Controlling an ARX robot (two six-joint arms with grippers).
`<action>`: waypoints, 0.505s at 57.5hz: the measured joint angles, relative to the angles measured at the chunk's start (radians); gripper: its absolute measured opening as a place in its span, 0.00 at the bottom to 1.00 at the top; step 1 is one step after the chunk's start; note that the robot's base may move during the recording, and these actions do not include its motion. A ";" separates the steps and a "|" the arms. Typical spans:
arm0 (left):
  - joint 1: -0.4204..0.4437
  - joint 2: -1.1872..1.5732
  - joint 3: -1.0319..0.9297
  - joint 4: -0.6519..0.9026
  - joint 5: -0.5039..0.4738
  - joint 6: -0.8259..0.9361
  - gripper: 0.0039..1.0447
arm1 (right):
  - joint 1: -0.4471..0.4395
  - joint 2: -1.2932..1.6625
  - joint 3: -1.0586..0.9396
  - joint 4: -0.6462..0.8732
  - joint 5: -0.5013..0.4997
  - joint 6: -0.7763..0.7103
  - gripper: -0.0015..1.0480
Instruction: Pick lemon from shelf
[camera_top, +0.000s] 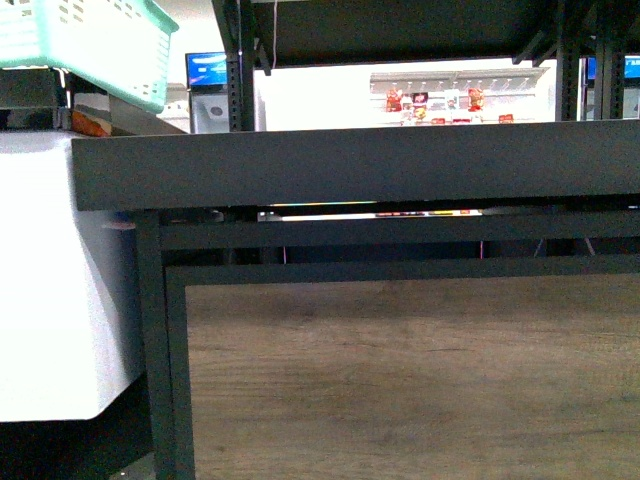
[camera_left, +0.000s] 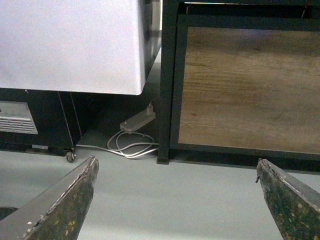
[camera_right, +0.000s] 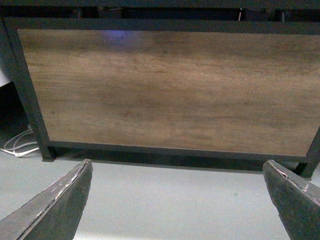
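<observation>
The lemon is seen in no view and is judged to lie above the shelf (camera_top: 350, 160) rim, so the left end effector (camera_left: 176, 164) and the right end effector (camera_right: 177, 164), both spread empty before the wood-grain panel (camera_right: 165, 85), are to be raised first.

The floor (camera_right: 170, 200) is smooth and pale grey-green. At the left stands a white cabinet (camera_top: 45, 300) on a black base with a small caster (camera_left: 70, 156), and a teal plastic basket (camera_top: 90, 40) shows above it. A white cable (camera_left: 132, 148) coils beside a power strip (camera_left: 137, 121) on the floor. Far behind, store racks (camera_top: 450, 95) glow bright white near a blue screen (camera_top: 205, 68).
</observation>
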 joint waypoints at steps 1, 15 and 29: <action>0.000 0.000 0.000 0.000 0.000 0.000 0.93 | 0.000 0.000 0.000 0.000 0.000 0.000 0.98; 0.000 0.000 0.000 0.000 0.000 0.000 0.93 | 0.000 0.000 0.000 0.000 0.000 0.000 0.98; 0.000 0.000 0.000 0.000 0.000 0.000 0.93 | 0.000 0.000 0.000 0.000 0.001 0.000 0.98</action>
